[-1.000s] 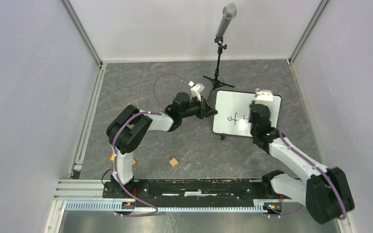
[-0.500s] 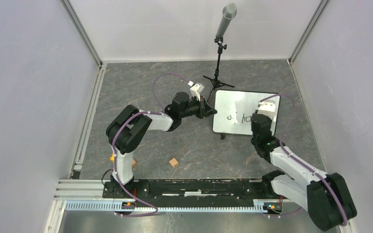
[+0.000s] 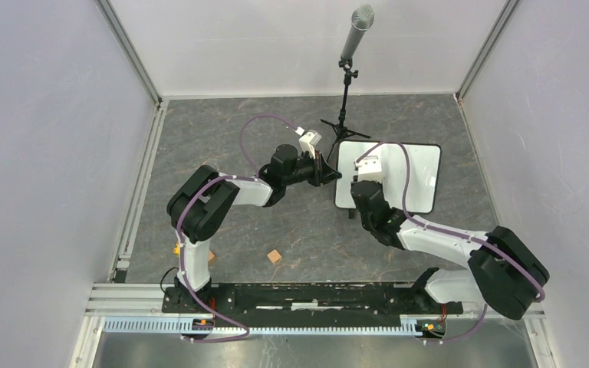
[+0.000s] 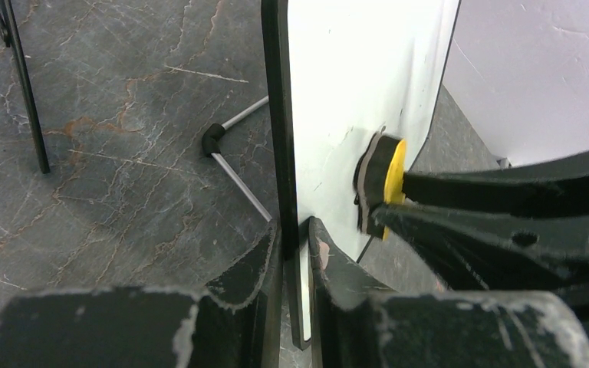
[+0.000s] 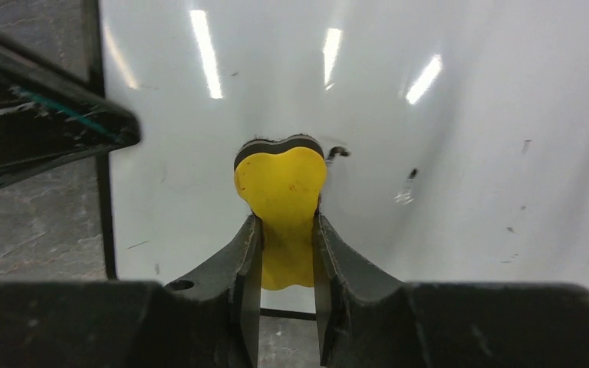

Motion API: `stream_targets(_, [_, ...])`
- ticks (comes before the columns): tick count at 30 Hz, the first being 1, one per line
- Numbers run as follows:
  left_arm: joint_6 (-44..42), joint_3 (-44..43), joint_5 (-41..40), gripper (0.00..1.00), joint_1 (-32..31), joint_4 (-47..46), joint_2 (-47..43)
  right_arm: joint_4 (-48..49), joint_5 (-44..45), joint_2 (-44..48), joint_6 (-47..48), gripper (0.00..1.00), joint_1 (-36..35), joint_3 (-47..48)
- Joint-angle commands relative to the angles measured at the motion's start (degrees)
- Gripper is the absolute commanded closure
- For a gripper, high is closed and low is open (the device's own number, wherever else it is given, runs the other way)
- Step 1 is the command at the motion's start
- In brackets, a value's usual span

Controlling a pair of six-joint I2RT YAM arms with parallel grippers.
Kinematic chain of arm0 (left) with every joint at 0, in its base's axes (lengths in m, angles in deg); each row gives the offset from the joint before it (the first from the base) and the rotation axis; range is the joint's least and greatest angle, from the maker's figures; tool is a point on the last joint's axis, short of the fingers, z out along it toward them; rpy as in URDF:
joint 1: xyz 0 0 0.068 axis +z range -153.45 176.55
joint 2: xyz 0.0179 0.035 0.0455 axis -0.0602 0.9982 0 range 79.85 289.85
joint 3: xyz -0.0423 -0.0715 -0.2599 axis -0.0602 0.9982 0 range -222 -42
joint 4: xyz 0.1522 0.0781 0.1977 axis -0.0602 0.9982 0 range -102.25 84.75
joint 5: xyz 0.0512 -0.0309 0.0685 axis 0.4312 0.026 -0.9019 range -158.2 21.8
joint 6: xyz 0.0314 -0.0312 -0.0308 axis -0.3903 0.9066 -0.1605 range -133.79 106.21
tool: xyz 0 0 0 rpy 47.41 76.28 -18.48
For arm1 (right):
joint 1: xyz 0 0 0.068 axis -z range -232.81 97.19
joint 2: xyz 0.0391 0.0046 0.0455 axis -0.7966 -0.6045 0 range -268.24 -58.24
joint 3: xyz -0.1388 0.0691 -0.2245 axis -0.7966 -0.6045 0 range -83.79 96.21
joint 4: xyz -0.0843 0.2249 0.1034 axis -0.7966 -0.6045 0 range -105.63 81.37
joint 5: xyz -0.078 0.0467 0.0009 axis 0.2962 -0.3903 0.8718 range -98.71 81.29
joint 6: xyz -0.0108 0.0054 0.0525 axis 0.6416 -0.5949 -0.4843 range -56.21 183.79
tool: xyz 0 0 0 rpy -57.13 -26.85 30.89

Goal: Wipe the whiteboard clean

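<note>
The whiteboard (image 3: 414, 172) stands propped at the table's middle right, white with a thin black rim. My left gripper (image 3: 335, 175) is shut on its left edge (image 4: 278, 138), one finger on each side. My right gripper (image 3: 363, 184) is shut on a yellow eraser (image 5: 280, 184) with a dark felt pad, pressed against the board's face (image 5: 429, 153) near its left side. The eraser also shows in the left wrist view (image 4: 380, 184). The board looks wiped; only small dark specks (image 5: 412, 175) remain.
A microphone on a black tripod stand (image 3: 347, 73) stands just behind the board. A small brown block (image 3: 274, 256) and an orange piece (image 3: 177, 248) lie on the grey floor near the left arm's base. Pale walls close in the left, right and back sides.
My right gripper has swept the eraser leftward across the board, from its right part to its left side. The black handwriting seen earlier is mostly gone. The left gripper has stayed put.
</note>
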Motion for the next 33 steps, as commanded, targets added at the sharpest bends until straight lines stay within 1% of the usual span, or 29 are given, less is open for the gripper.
stream_targets(1, [-4.01, -0.69, -0.80, 0.98, -0.24, 2.97, -1.21, 1.69, 3.40, 4.35, 1.39, 0.81, 4.90, -2.23])
stream_targets(5, [-3.98, -0.95, -0.70, 0.98, -0.24, 3.18, -1.08, 1.27, 0.16, 9.45, 1.24, 0.81, 15.53, -7.47])
stream_targets(7, [-3.97, -0.95, -0.71, 0.98, -0.24, 3.22, -1.04, 0.98, -0.32, 11.14, 1.36, 0.81, 19.47, -9.27])
stream_targets(11, [-4.23, -0.86, -0.67, 0.98, -0.24, 3.46, -1.26, -0.38, -0.18, 12.60, 1.10, 0.81, 23.60, -10.55])
stream_targets(12, [-4.35, -0.86, -0.77, 0.98, -0.24, 3.59, -1.31, -0.45, -0.39, 12.64, 1.15, 0.81, 23.68, -10.57])
stream_targets(14, [-4.61, -1.12, -0.89, 0.98, -0.24, 4.17, -1.26, 0.27, -3.57, 12.41, 2.22, 0.81, 23.27, -10.20])
stream_targets(15, [-4.81, -1.31, -1.00, 0.98, -0.24, 4.64, -1.30, 0.64, -3.97, 12.04, 2.53, 0.81, 22.20, -9.94])
stream_targets(17, [-5.19, -1.48, -1.15, 0.98, -0.32, 5.10, -1.30, 0.48, -1.89, 10.48, 2.51, 0.81, 17.93, -8.40])
stream_targets(22, [-5.24, -1.65, -1.09, 0.98, -0.54, 5.06, -1.20, -0.98, 1.44, 1.96, 0.32, 0.82, 5.22, -0.35])
stream_targets(26, [-5.19, -1.74, -0.78, 0.98, -0.59, 5.08, -1.16, 0.31, -0.63, -5.31, -1.34, 0.82, -1.78, 6.46])
stream_targets(29, [-5.19, -1.65, -0.69, 0.98, -0.59, 5.12, -1.14, 0.36, -2.24, -9.68, -1.38, 0.82, -3.66, 10.66])
stream_targets(31, [-5.34, -1.65, -0.84, 0.98, -0.59, 5.18, -1.24, 0.47, -3.20, -10.52, -1.57, 0.82, -3.59, 11.59])
stream_targets(33, [-5.46, -1.57, -0.87, 0.98, -0.59, 5.28, -1.32, 0.29, -1.80, -9.91, -1.10, 0.82, -3.30, 11.16])
